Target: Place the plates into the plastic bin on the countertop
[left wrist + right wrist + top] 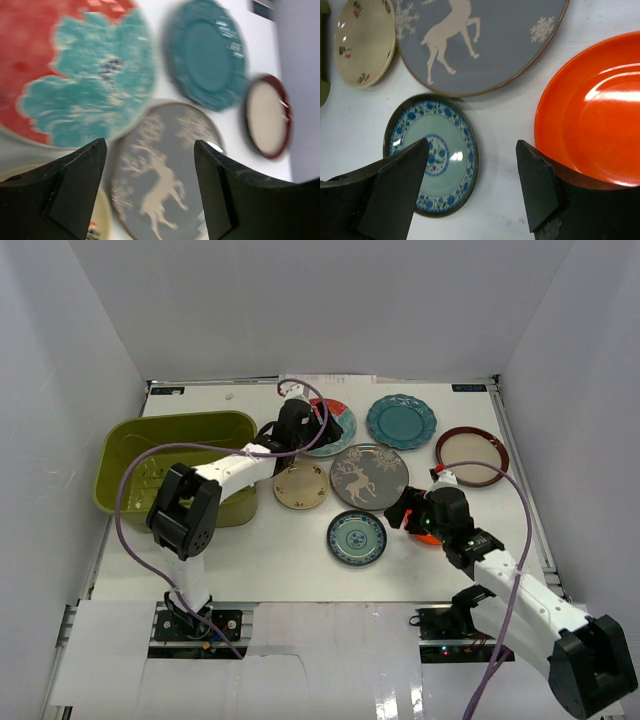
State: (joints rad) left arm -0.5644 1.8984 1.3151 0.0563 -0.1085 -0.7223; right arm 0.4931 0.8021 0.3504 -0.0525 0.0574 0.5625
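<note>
Since the red floral plate point(75, 65) lies right of the plastic bin point(150, 440), your left tool point(150, 150), wide and empty, is the nearer one. Your right tool point(472, 147) hangs wide beside the orange plate point(592, 105).

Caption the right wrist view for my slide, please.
Right gripper, jaws open, over the countertop between the blue-patterned plate and the orange plate, grey deer plate beyond.

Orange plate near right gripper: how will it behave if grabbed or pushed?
Glossy highlights on the orange plate suggest a slick surface; a grip may slip. It looks rigid, so likely no flex. Lying flat and shallow, it would probably slide rather than tip if pushed.
</note>
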